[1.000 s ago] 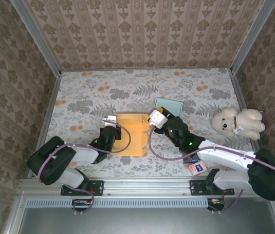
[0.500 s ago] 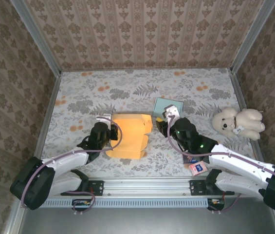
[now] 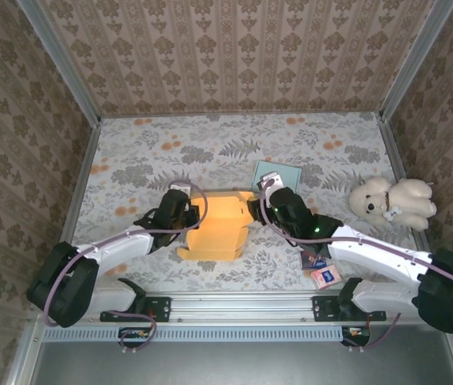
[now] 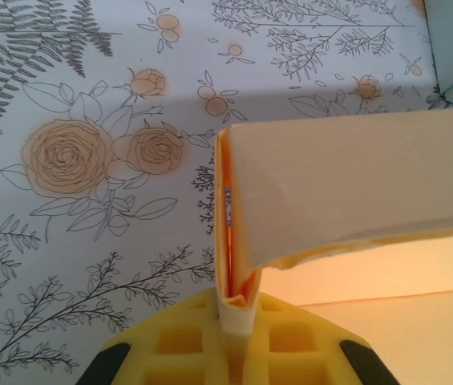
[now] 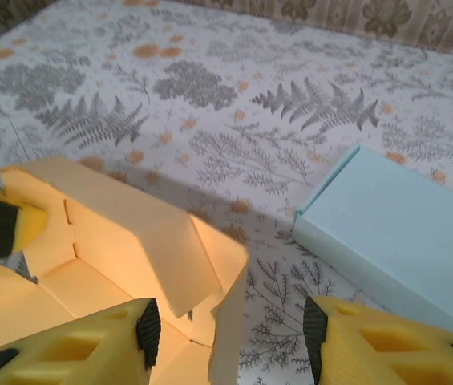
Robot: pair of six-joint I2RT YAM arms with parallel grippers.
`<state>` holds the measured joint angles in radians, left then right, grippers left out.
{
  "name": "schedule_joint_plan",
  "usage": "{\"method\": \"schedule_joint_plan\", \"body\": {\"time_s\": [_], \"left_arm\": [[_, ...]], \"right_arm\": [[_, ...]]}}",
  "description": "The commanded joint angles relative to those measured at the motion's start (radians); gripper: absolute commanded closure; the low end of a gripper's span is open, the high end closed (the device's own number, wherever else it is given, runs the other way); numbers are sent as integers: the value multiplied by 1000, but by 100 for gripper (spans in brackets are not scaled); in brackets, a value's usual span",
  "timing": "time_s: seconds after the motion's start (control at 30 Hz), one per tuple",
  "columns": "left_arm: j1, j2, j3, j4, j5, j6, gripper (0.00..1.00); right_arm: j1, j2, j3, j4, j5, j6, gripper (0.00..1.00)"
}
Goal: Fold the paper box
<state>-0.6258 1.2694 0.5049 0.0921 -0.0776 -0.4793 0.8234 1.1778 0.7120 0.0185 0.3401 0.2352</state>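
Orange-yellow paper box (image 3: 214, 226) sits half-formed on the floral-print surface (image 3: 210, 144), about mid-width and nearer the front edge, between the two arms. Its walls are partly raised and the inside is open to the top.

Left pincer (image 3: 186, 212) is at the box's left side, clamped narrow on the paper box. In the left wrist view a doubled-over strip of the left wall stands upright, pinched between the yellow fingers (image 4: 170, 345). A pale flap leans off to the right above the box floor.

Right pincer (image 3: 253, 208) is at the box's right end, about half spread and gripping nothing. In the right wrist view its yellow fingers (image 5: 74, 349) stand apart, with an upright corner of the box wall in the gap. I cannot tell whether either finger touches the wall.

Flat light-teal rectangular box (image 3: 281, 172) lies on the surface just behind the right pincer, near the paper box's right end but apart from it. Small pink-and-blue card (image 3: 326, 276) lies by the right arm at the front edge. Cream plush teddy bear (image 3: 392, 200) lies at the far right, against the side wall, well apart from the paper box.
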Motion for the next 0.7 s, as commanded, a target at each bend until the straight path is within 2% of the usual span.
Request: {"method": "schedule_joint_plan", "body": {"time_s": [0.0,0.3,0.67], "left_arm": [[-1,26,37,-84,-9,-19,100],[-76,62,94,-171,-132,-21,100],[-103,77,124,-203,-200,-49,100]], "right_arm": [[-14,46,26,22,17,-13,47],[-110,140,12,94,-119,20,46],[-119,237,12,115,-153,37,46]]}}
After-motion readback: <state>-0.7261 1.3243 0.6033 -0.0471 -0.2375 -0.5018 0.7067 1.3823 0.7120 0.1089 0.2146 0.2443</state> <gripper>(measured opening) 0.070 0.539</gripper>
